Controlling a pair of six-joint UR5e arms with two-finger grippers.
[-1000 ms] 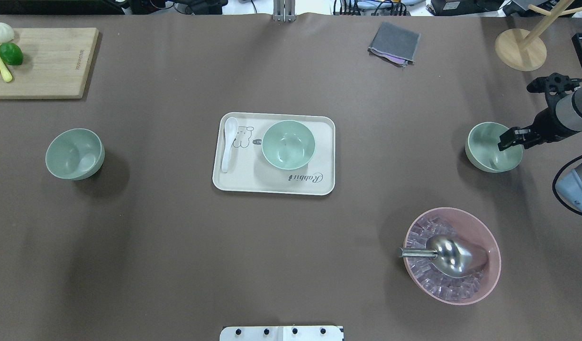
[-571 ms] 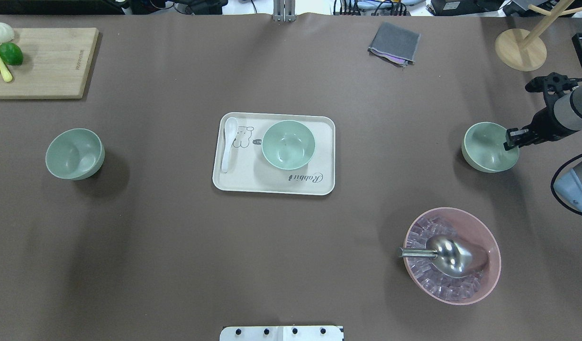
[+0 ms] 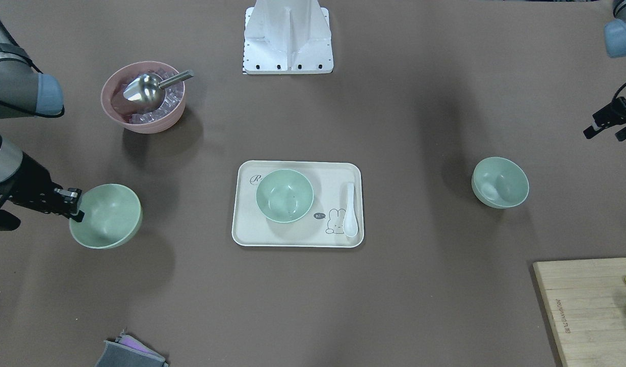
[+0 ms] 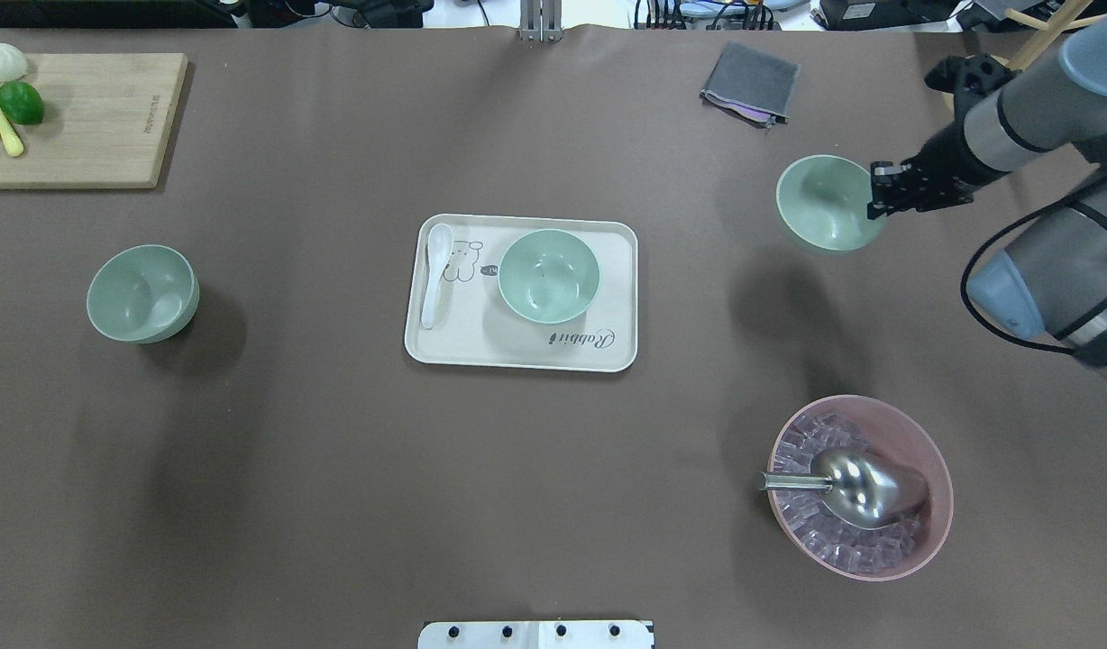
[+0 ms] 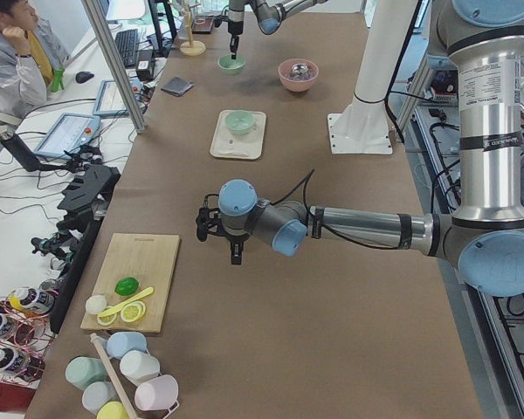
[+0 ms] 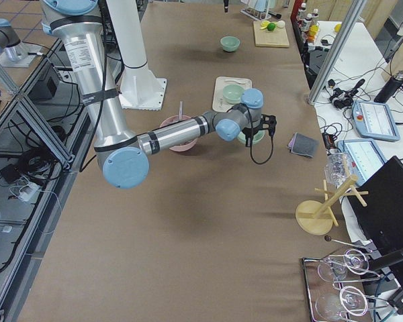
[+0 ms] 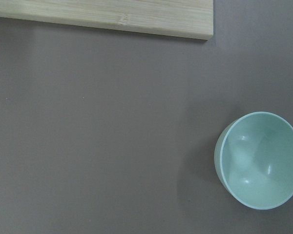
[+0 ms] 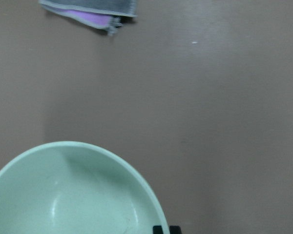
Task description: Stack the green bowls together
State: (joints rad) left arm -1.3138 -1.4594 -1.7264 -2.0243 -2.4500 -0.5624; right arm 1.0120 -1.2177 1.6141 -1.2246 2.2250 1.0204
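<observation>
Three pale mint-green bowls show. One [image 4: 548, 275] stands on the cream tray [image 4: 517, 353] in the middle. One [image 4: 142, 293] stands alone on the left of the table and also shows in the left wrist view [image 7: 259, 160]. My right gripper [image 4: 878, 198] is shut on the right rim of the third bowl [image 4: 826, 203] and holds it above the table, right of the tray; its inside shows in the lower left of the right wrist view [image 8: 73, 195]. My left gripper [image 3: 606, 127] hangs open and empty, high and off to the side of the lone bowl [image 3: 499, 182].
A pink bowl [image 4: 860, 487] with ice and a metal scoop stands front right. A white spoon [image 4: 436, 275] lies on the tray. A grey cloth [image 4: 750, 81], a wooden stand [image 4: 990, 94] and a cutting board [image 4: 94, 117] with fruit lie along the far side.
My right gripper has lifted its green bowl off the table and carried it left and farther back, towards the tray. The other two bowls have not moved.
</observation>
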